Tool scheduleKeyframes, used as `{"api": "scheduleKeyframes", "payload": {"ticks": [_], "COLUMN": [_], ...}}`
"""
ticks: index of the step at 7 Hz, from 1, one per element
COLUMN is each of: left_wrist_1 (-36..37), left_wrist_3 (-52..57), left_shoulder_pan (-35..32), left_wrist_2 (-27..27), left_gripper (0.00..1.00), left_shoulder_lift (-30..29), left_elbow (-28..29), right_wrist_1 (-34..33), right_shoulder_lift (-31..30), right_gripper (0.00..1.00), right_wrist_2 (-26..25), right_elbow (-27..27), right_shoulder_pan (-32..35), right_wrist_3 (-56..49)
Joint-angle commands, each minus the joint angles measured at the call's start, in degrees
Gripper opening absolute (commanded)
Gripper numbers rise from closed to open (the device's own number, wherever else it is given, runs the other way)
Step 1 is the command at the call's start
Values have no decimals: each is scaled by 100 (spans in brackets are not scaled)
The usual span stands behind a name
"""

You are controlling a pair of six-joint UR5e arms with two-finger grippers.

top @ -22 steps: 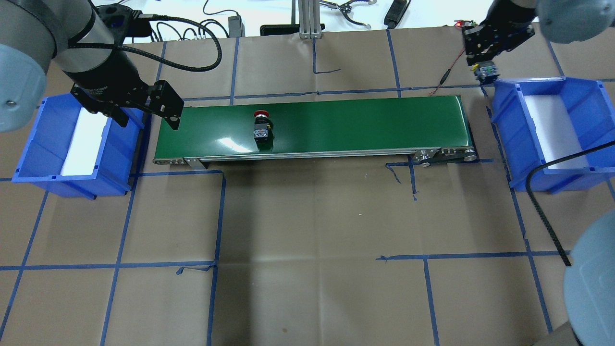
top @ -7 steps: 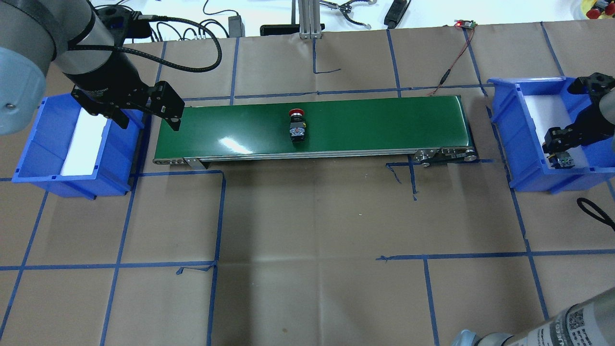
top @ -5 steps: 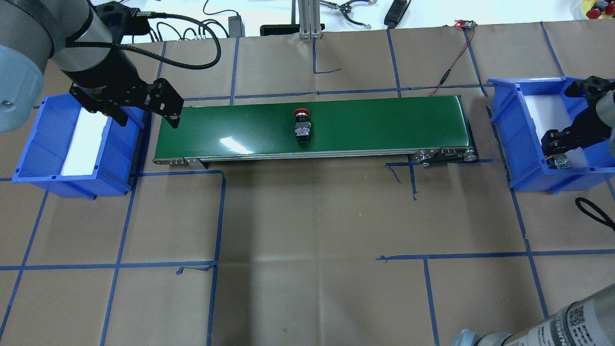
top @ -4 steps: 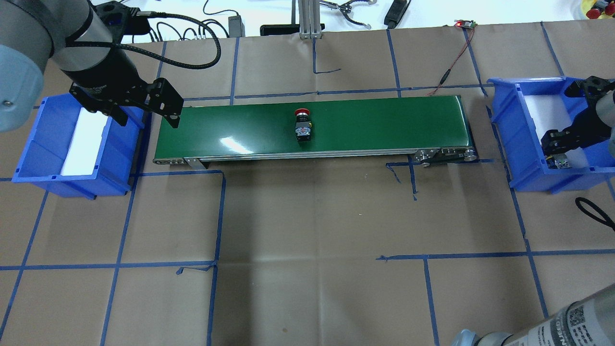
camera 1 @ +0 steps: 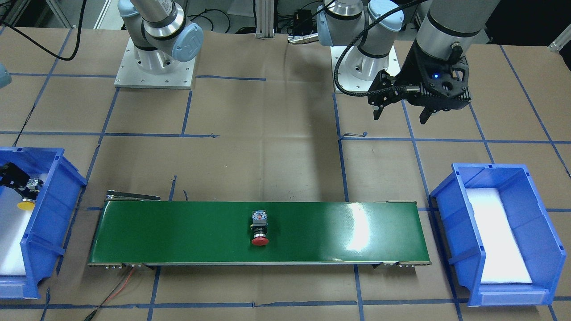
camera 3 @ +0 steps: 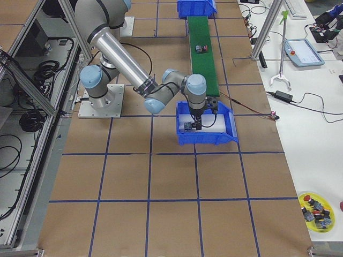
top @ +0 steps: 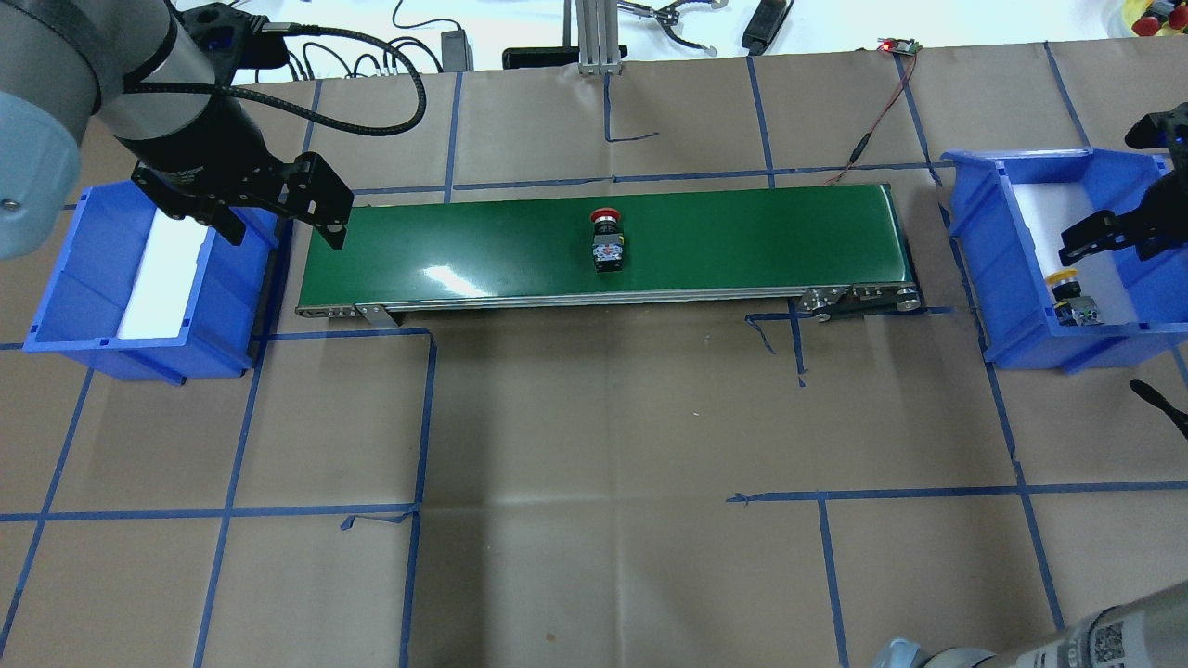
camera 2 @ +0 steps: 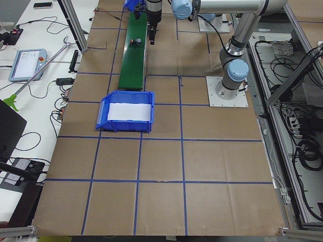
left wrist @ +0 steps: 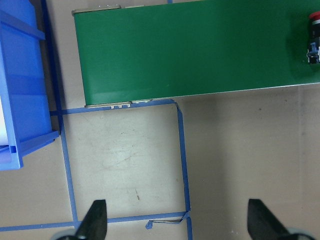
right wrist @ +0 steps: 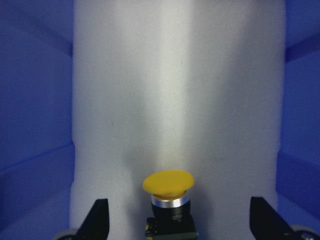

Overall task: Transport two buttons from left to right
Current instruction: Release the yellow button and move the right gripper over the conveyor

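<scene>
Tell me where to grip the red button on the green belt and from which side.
Grip the red button by its black body, between cap and grey contact block, coming straight down with jaws closing lengthwise along the belt. It lies on its side, cap pointing away from the robot, so its flanks face along the belt; the rounded cap would likely slip.

Table surfaced in brown paper (top: 603,417), gridded with blue tape (top: 139,515); white bench (camera 2: 45,101) at 9 o'clock of the left-end view, bearing cables and a tablet (camera 2: 25,64); aluminium post (camera 2: 73,25) at 11 o'clock; grey cable-strewn floor (camera 2: 303,126) at 3 o'clock.
</scene>
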Motion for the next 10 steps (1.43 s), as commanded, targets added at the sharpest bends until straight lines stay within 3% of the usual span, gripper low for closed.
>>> {"api": "scheduleKeyframes", "payload": {"ticks": [1, 3, 4, 6, 8, 10], "left_wrist_1": [0, 0, 0, 0, 0, 0], "left_wrist_3": [0, 0, 0, 0, 0, 9], "left_shoulder_pan": [0, 0, 0, 0, 0, 0], "left_wrist_2": [1, 45, 45, 36, 36, 28], "left_gripper": [100, 100, 100, 100, 100, 100], "left_shoulder_lift": [7, 7, 7, 16, 16, 16], "left_elbow": [-23, -23, -23, -40, -40, -40], "right_wrist_1": [1148, 2572, 3205, 3238, 3168, 3159], "right_shoulder_lift": [-445, -411, -394, -394, -376, -297], "right_gripper": [100, 100, 100, 100, 100, 100], "right_wrist_2": [-98, -98, -90, -98, -90, -81], "right_elbow": [-607, -1897, -2269, -2273, -2273, -2264], "right_shoulder_pan": [154, 828, 1180, 2232, 3245, 3642], "right_wrist_3": [401, 1391, 2032, 3446, 3951, 4471]}}
